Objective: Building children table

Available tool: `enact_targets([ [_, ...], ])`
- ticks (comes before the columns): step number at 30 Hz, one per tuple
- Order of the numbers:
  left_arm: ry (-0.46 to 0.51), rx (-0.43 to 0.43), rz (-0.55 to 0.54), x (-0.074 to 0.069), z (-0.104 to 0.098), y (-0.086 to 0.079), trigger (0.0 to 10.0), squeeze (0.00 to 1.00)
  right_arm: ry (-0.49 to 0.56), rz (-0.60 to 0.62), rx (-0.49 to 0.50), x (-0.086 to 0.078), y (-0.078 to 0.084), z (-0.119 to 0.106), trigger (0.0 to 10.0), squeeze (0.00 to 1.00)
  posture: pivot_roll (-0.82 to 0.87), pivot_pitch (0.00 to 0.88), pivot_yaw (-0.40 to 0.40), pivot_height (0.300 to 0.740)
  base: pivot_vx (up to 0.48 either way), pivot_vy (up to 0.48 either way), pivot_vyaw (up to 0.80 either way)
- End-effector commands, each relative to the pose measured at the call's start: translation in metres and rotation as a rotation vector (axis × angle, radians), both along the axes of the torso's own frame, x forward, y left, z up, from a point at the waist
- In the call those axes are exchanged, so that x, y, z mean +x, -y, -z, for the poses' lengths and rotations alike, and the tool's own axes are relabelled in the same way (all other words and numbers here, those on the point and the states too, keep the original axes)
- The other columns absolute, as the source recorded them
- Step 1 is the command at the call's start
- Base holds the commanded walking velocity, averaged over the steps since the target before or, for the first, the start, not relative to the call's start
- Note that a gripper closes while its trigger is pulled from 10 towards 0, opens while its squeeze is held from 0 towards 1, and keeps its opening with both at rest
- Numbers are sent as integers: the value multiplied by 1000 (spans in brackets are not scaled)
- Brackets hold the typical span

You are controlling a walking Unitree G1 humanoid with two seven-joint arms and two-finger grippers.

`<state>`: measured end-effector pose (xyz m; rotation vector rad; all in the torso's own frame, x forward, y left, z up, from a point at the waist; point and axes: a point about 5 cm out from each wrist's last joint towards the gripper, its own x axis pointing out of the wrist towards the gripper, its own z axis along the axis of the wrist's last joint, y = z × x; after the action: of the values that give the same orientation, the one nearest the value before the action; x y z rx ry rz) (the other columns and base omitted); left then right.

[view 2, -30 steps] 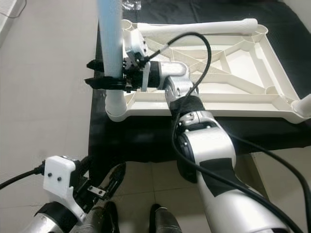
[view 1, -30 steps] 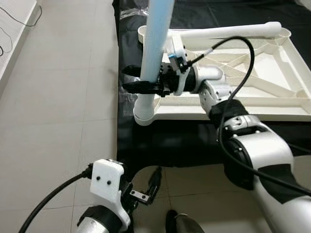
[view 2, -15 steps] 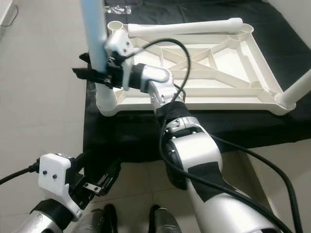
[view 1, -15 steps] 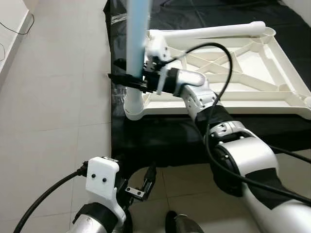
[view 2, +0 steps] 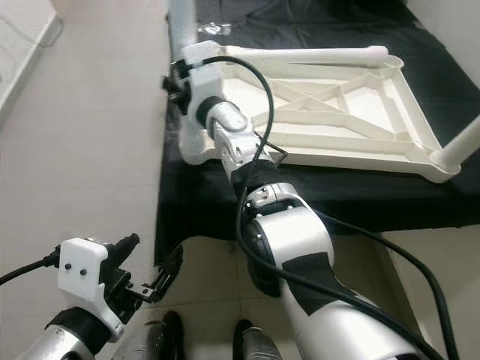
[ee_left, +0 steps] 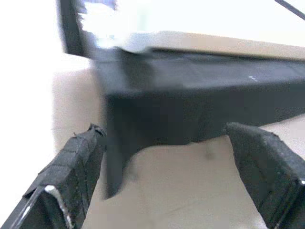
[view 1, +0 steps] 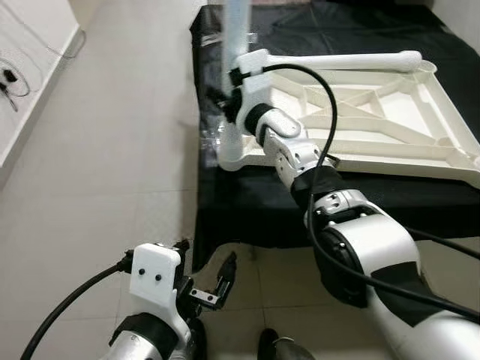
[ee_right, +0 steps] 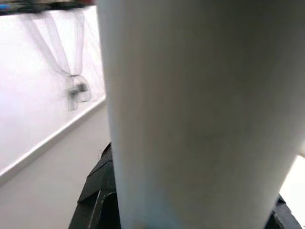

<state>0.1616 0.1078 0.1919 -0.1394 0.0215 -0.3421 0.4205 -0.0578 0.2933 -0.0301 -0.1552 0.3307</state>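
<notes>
Gripping upright leg (view 1: pixel 233 30) at tabletop (view 1: pixel 420 112) corner: right hand (view 1: pixel 225 105) | left hand (view 1: pixel 214 281) spread wide, at table height, in front of table

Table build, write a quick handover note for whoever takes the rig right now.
Right gripper: at the near-left corner of the upturned tabletop, clamped on the upright leg standing in that corner socket.
Left gripper: open, empty, at about table height, just off the black mat's near edge.
Tabletop lies underside up on the mat. A second leg lies loose along its far rim. A third leg stands in the near-right corner.
Done: two legs standing in sockets; whether they are fully seated can't be told.
Left: fit the loose leg; the fourth isn't accounted for.
</notes>
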Motion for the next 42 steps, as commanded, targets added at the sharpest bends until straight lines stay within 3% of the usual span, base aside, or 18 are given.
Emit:
enact_targets([
  [1,-25,-5,0,-2,4,0,10000,0,-229,143,-37,-2,5,61,10000,0,122,309,-60,740,0,0,0],
  [4,-23,-2,-2,-2,4,0,10000,0,-233,308,25,-4,5,68,10000,0,121,309,-62,740,0,0,0],
  [8,-22,2,-1,-2,4,0,10000,0,-237,371,51,-6,5,71,10000,0,125,311,-58,740,0,0,0],
  [11,-21,7,-3,-1,4,-2,10000,0,-259,583,137,-10,7,72,10000,0,126,312,-60,740,0,0,0],
  [14,-22,8,-4,-1,4,-2,10000,0,-271,643,162,-11,8,72,10000,0,126,312,-60,740,0,0,0],
  [16,-19,9,-4,-1,4,-3,10000,0,-259,773,200,-13,12,69,10000,0,126,312,-60,740,0,0,0],
  [19,-18,9,-4,0,5,-3,10000,0,-234,873,255,-17,13,65,10000,0,126,312,-60,740,0,0,0],
  [24,-18,9,-4,0,5,-3,10000,0,-205,882,282,-18,9,61,10000,0,129,319,-58,740,0,0,0],
  [32,-21,17,-5,0,5,-6,10000,0,-172,794,266,-24,-13,60,10000,0,131,325,-51,740,0,0,0],
  [42,-15,10,7,3,6,-2,10000,0,-174,802,259,-26,-14,65,10000,0,119,320,-43,740,0,0,0],
])
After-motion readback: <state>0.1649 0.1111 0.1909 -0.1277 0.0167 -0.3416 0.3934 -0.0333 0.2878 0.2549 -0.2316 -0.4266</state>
